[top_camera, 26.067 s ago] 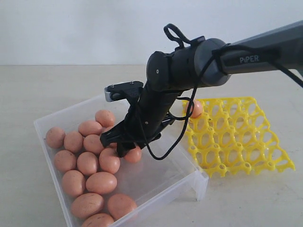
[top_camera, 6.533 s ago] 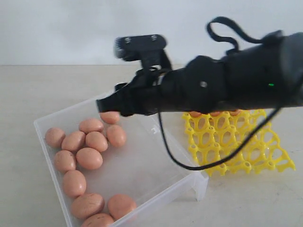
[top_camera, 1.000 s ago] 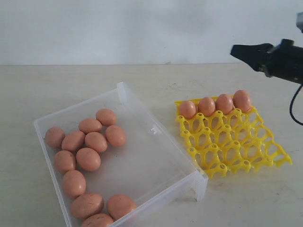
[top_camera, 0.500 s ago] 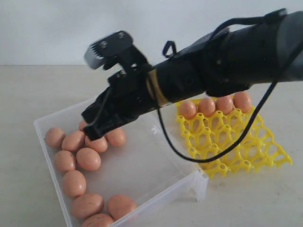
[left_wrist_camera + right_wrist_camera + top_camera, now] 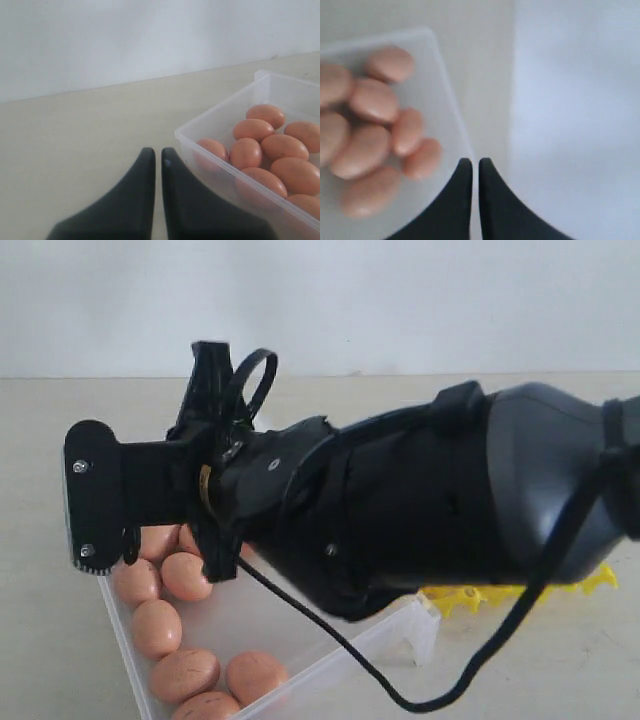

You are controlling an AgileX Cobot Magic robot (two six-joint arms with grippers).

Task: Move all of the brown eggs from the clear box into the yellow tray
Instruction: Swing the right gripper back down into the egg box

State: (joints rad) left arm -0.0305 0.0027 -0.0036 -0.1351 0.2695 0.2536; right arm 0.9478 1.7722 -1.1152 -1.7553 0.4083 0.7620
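In the clear box (image 5: 300,672), brown eggs (image 5: 157,628) lie bunched along its left wall and near corner. The right arm (image 5: 420,500) fills most of the exterior view, covering the box's far half and nearly all of the yellow tray (image 5: 465,598); only scraps of the tray's near edge show.

Right end effector (image 5: 474,164): jaws together, nothing gripped. Tips are over the box rim, with eggs close by inside and none between the jaws.

Left end effector (image 5: 156,152): jaws closed, empty, over the bare surface (image 5: 75,130) just outside a box corner.
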